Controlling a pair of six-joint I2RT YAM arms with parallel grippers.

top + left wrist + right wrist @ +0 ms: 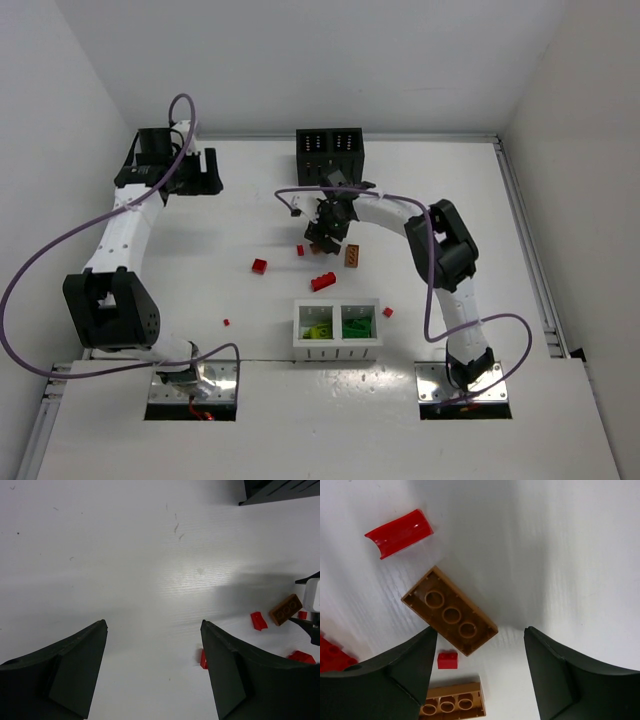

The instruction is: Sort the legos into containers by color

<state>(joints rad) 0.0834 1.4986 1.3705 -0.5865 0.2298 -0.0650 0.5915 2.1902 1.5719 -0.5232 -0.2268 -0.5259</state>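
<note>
We see the right gripper (479,634) spread wide and holding nothing, above an upturned orange-brown hollow plastic brick (450,612) on the white table (560,555). The left gripper (154,627), equally open and empty, hovers well apart. Lime-green plastic bricks (320,329) fill the left compartment of the white perforated box (337,347).

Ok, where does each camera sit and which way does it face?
Top external: above, behind the bases, looking down on the table; left arm and right arm show.
Left wrist: on the left arm, looking across the table toward the black box; left hand fingers frame it.
Right wrist: on the right arm, close above an upturned orange-brown brick; right hand fingers show.
Shared: both wrist views show that brick beside a red curved piece.
</note>
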